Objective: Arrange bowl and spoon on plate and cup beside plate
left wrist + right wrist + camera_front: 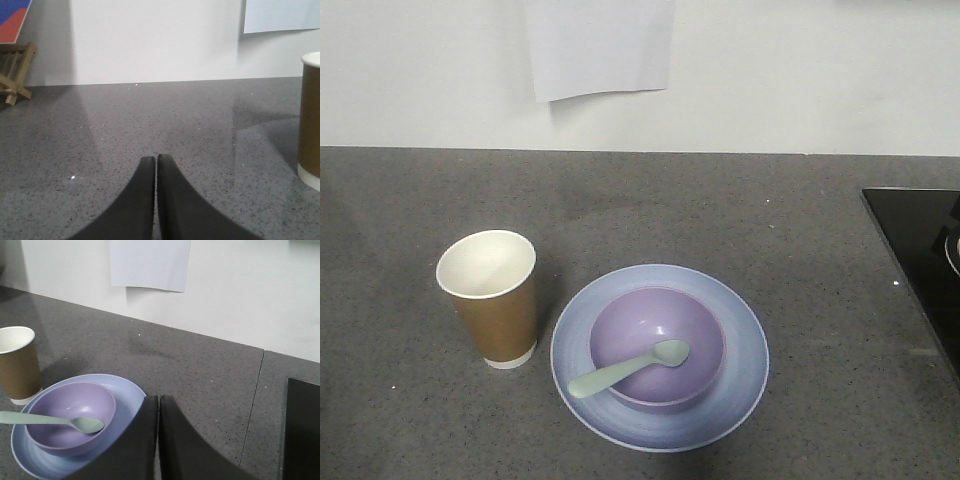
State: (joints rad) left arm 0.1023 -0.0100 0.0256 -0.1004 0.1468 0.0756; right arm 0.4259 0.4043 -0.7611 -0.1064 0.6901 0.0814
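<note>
1 plate [740,375], 1 bowl [660,325], 1 spoon [625,369], 1 cup [492,297].

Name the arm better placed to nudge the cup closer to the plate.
Left. Its shut pincer hovers low over the counter with the cup just to its side; the right pincer is beyond the plate.

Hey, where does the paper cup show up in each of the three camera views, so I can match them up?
Front view: the cup stands left of centre, just left of the plate, apart from it.
Left wrist view: only a strip of its side shows at the right edge.
Right wrist view: at the left edge, behind the plate's rim.
Shared landmark: the white paper sheet on the wall.
</note>
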